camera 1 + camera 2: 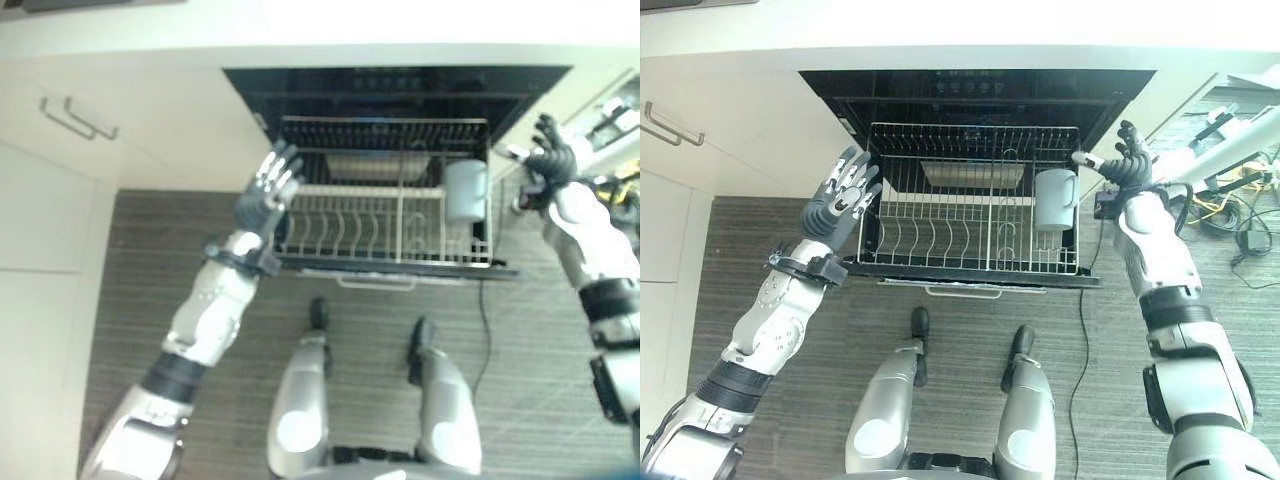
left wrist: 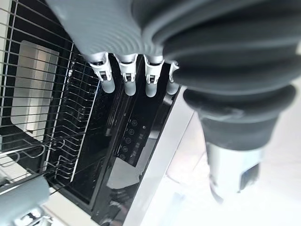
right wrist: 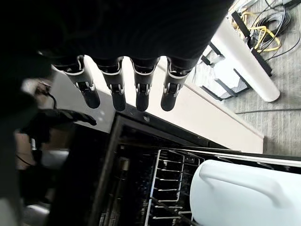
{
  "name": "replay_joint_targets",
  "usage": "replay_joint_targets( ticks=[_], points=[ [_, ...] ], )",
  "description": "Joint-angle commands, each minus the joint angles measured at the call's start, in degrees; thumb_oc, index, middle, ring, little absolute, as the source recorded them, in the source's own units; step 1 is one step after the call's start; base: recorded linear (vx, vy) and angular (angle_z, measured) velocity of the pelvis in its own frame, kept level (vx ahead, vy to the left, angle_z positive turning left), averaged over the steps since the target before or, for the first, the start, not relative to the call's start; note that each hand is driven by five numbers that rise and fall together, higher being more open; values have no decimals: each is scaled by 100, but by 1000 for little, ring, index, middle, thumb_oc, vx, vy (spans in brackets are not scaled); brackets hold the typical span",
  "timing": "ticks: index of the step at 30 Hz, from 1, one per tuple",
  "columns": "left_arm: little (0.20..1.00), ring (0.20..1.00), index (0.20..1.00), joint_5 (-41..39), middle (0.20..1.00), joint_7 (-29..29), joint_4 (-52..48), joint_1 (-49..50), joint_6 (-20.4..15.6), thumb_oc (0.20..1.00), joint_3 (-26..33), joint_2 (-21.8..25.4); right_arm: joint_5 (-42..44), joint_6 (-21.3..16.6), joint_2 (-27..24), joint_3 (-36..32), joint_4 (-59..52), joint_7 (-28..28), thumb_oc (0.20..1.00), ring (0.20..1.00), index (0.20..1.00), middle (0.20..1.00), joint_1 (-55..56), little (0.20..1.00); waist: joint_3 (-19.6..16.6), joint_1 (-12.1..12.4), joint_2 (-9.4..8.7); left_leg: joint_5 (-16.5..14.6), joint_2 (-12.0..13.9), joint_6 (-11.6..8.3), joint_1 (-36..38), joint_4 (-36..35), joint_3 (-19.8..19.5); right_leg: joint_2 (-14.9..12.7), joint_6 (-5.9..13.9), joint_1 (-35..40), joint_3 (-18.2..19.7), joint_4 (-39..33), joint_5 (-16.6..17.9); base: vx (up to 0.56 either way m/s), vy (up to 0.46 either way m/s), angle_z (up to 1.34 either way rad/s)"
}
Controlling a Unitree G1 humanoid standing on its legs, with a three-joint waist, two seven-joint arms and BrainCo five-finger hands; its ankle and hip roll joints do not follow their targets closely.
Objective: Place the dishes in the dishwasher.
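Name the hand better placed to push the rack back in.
Probably left: the left hand hangs open beside the rack's front corner; the right hand, also open, sits further back, near the mug.

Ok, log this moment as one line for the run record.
left hand: open, empty, by rack's left edge | right hand: open, empty, right of rack | dishwasher rack: pulled out | white mug: in rack, right side

Both arms raised fwd, elbows bent, spread well apart. Left hand (image 1: 843,198) up at left, palm facing camera, fingers (image 2: 128,77) straight & slightly fanned, holding nothing. Right hand (image 1: 1127,160) up at right, back toward camera, fingers (image 3: 116,92) straight in a row, thumb out sideways, also empty.
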Motion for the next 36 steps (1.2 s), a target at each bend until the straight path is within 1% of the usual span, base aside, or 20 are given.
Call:
replay_joint_targets(
  ticks=[1, 3, 5, 8, 13, 14, 17, 19, 20, 23, 24, 25, 27, 29, 30, 31, 32, 33, 35, 36],
  points=[
    [1000, 1000, 1000, 420, 1000, -145, -706, 342, -693, 1000, 305, -167, 60, -154, 116, -106, -453, -130, 1000, 1000, 1000, 1000, 448, 1000, -600, -117, -40, -1076, 300, -155, 289, 493, 306, 80, 141, -117, 329, -75, -246, 90, 41, -13],
    [1000, 1000, 1000, 537, 1000, -274, -921, 649, -833, 1000, 571, -245, -147, -342, 503, -449, -1210, -36, 1000, 1000, 1000, 1000, 1399, 1000, -700, -223, -104, -1095, 347, -132, 370, 493, 360, 127, 126, -36, 381, -75, -280, 96, 11, -16],
    [1000, 1000, 1000, 715, 1000, -485, -1171, 1139, -1062, 1000, 1061, -371, -335, -600, 1098, -971, -2006, 445, 1000, 1000, 1000, 1000, 2490, 1000, -889, -400, -191, -1125, 414, -110, 505, 493, 429, 191, 128, 79, 457, -75, -320, 118, -36, -12],
    [1000, 1000, 1000, 858, 1000, -553, -1357, 1607, -1213, 1000, 1455, -438, -285, -966, 1493, -1288, -2593, 794, 1000, 1000, 1000, 1000, 3253, 1000, -1148, -472, -245, -1158, 421, -114, 660, 493, 454, 257, 121, 259, 511, -75, -402, 122, -60, -13],
    [1000, 1000, 1000, 872, 1000, -582, -1634, 2321, -1237, 1000, 1919, -618, -330, -1307, 1554, -1501, -3315, 1261, 1000, 1000, 1000, 1000, 3635, 1000, -1500, -358, -194, -1123, 406, -177, 894, 493, 429, 297, 57, 521, 490, -75, -542, 144, -49, -7],
    [1000, 1000, 1000, 911, 1000, -534, -1701, 2419, -1228, 1000, 1964, -617, -651, -1365, 1461, -1475, -3408, 1287, 1000, 1000, 1000, 1000, 3643, 1000, -1528, -297, -201, -1085, 309, -206, 939, 493, 334, 342, 20, 571, 604, -75, -580, 44, -17, -2],
    [1000, 1000, 1000, 592, 1000, -691, -1766, 2724, -1239, 1000, 2108, -733, -501, -1255, 1133, -1570, -3512, 1268, 1000, 1000, 1000, 1000, 3649, 1000, -1569, -132, -278, -1071, 59, -194, 1060, 493, 75, 275, 26, 714, 721, -75, -597, 30, 153, 22],
    [1000, 1000, 1000, 577, 1000, -792, -1757, 2800, -1307, 1000, 2090, -786, -475, -1299, 1003, -1658, -3410, 1268, 1000, 1000, 1000, 1000, 3653, 1000, -1633, -153, -344, -981, 316, -288, 1187, 493, 110, 176, 27, 749, 719, -75, -549, -6, 510, 16],
    [1000, 1000, 1000, 486, 1000, -801, -1729, 2759, -1296, 1000, 2011, -803, -447, -1313, 877, -1780, -3275, 1215, 1000, 1000, 1000, 1000, 3626, 1000, -1690, -192, -380, -712, 741, -458, 1285, 493, 55, 51, 57, 768, 733, -75, -516, -50, 722, 15],
    [1000, 1000, 1000, 329, 1000, -768, -1572, 2595, -1299, 1000, 1956, -857, -410, -1229, 660, -1889, -3212, 1264, 1000, 1000, 1000, 1000, 3493, 1000, -1742, -319, -316, -688, 1159, -598, 1424, 493, -85, -161, 212, 725, 844, -75, -466, -73, 851, 17],
    [1000, 1000, 1000, 285, 1000, -817, -1530, 2492, -1267, 1000, 1954, -843, -268, -1107, 537, -1930, -3230, 1297, 1000, 1000, 1000, 1000, 3331, 1000, -1730, -394, -299, -822, 1248, -659, 1540, 493, -129, -342, 372, 614, 992, -75, -333, -115, 1054, -7],
    [1000, 1000, 1000, 227, 1000, -1015, -1426, 2276, -1126, 1000, 1990, -784, -456, -1131, 461, -1981, -3125, 1194, 1000, 1000, 1000, 1000, 3141, 1000, -1635, -501, -375, -1082, 1229, -660, 1722, 493, 156, -663, 626, 525, 1231, -75, -100, -97, 987, -25],
    [1000, 1000, 1000, 3, 1000, -1322, -1229, 2007, -878, 1000, 1904, -665, -325, -1358, 538, -2086, -2990, 1142, 1000, 1000, 1000, 1000, 3142, 1000, -1462, -515, -581, -1290, 981, -578, 1828, 607, 454, -1119, 735, 548, 1383, -75, 222, -26, 579, 2],
    [1000, 1000, 1000, 231, 1000, -1636, -1033, 1921, -642, 1000, 1853, -446, -212, -1515, 867, -2252, -2933, 989, 1000, 1000, 1000, 1000, 3470, 1000, -1225, -393, -736, -1952, 653, -434, 1592, 1249, 430, -1748, 771, 448, 1165, -75, 1033, -35, 481, 38],
    [1000, 1000, 1000, 272, 1000, -1657, -1120, 2010, -592, 1000, 1917, -381, -126, -1450, 944, -2297, -2967, 1044, 1000, 1000, 1000, 1000, 3583, 1000, -1205, -326, -729, -1972, 592, -404, 1638, 1206, 526, -1853, 765, 406, 896, -75, 1150, -60, 545, 18],
    [1000, 1000, 1000, 165, 1000, -1696, -1255, 2174, -514, 1000, 2038, -333, -107, -1344, 1003, -2299, -3022, 1112, 1000, 1000, 1000, 1000, 3645, 1000, -1227, -256, -711, -1921, 486, -324, 1730, 1044, 636, -1811, 746, 432, 631, -75, 1237, -103, 700, -24],
    [1000, 1000, 1000, -53, 1000, -1779, -1409, 2408, -441, 1000, 2186, -289, -55, -1318, 986, -2249, -3141, 1038, 1000, 1000, 1000, 1000, 3721, 1000, -1322, -246, -636, -1725, 360, -154, 1876, 677, 738, -1367, 639, 621, 577, -75, 846, -112, 852, -53],
    [1000, 1000, 1000, -152, 1000, -1859, -1450, 2535, -426, 1000, 2232, -276, 29, -1329, 986, -2232, -3239, 962, 1000, 1000, 1000, 1000, 3775, 1000, -1429, -265, -551, -1635, 228, 6, 1888, 493, 753, -722, 519, 838, 463, -75, 522, -113, 826, -90],
    [1000, 1000, 1000, -159, 1000, -1879, -1530, 2610, -395, 1000, 2187, -338, 13, -1323, 1024, -2201, -3332, 837, 1000, 1000, 1000, 1000, 3799, 1000, -1565, -298, -315, -1687, 140, 227, 1727, 493, 793, 143, 372, 1118, 14, 68, 372, -111, 684, -25],
    [1000, 1000, 1000, -62, 1000, -1794, -1553, 2526, -370, 1000, 2090, -385, 11, -1314, 1005, -2181, -3359, 789, 1000, 1000, 1000, 1000, 3809, 1000, -1632, -350, -279, -1694, 30, 342, 1618, 493, 827, 524, 282, 1096, -102, 196, 240, -92, 504, 14]
  ],
)
